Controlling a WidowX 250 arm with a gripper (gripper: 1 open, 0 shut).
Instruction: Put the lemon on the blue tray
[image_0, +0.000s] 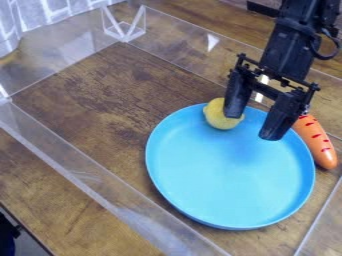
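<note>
We see 1 lemon (215, 114) in the blue tray (230, 176), at the part of the tray's raised rim farthest from us and a little to the left in the view. Our 2 fingers (258, 112) are spread wide above the tray's far part, 1 over the lemon, partly covering it, and 1 to the right over the tray's bare blue surface. We cannot tell whether the finger beside the lemon touches it. The black arm (293, 38) reaches in from beyond the tray. Just right of the tray lies 1 orange carrot (315, 142), its green top close to the tray's rim. The tray sits on the brown wooden table (100, 98), and clear plastic walls (104, 180) run to the left of the tray.
</note>
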